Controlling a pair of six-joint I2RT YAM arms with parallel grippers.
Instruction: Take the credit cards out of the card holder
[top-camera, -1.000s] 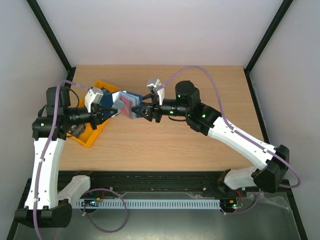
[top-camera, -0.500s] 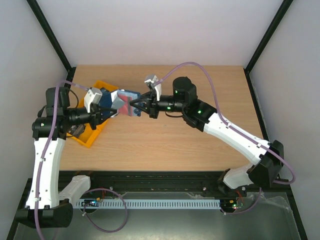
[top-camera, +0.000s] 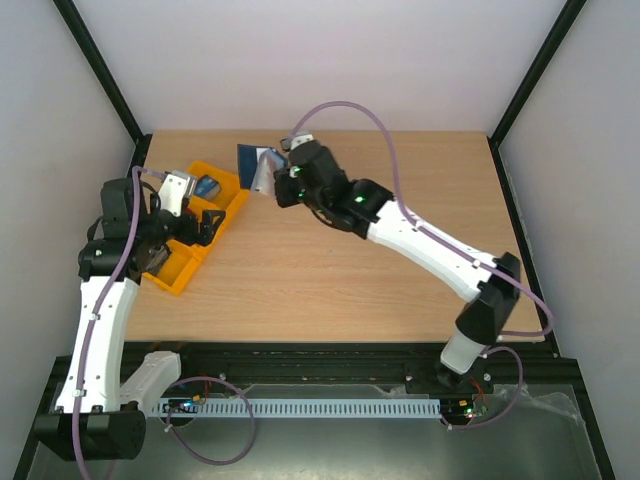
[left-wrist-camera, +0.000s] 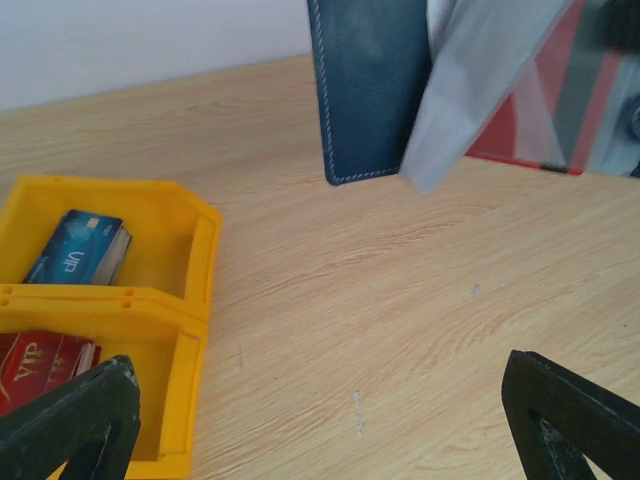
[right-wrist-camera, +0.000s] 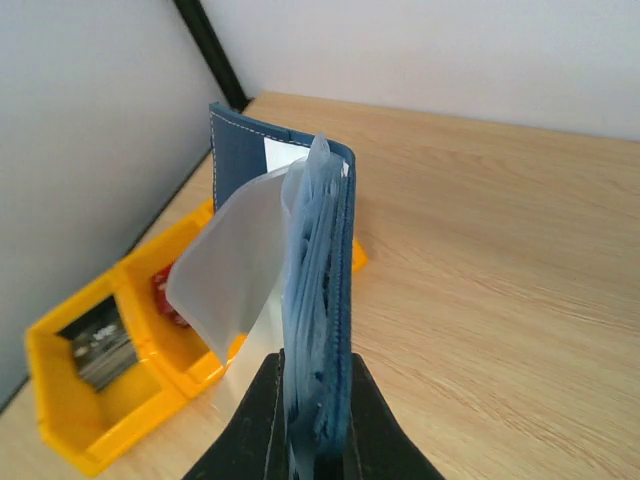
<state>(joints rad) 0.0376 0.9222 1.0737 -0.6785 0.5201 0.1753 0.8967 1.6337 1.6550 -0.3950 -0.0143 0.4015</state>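
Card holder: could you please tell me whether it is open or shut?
Open: the card holder has clear sleeves fanning out from its cover, and the right gripper pinches it.

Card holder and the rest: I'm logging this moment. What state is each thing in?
Card holder: open, sleeves fanned out.
Right gripper: shut on card holder.
Left gripper: open, empty.
Tray: blue card and red card in separate compartments.

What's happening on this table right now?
The right hand is shut on the card holder, holding it up with its clear sleeves fanned out. The left hand hangs open by the yellow tray, where a blue card and a red card already lie in separate compartments.
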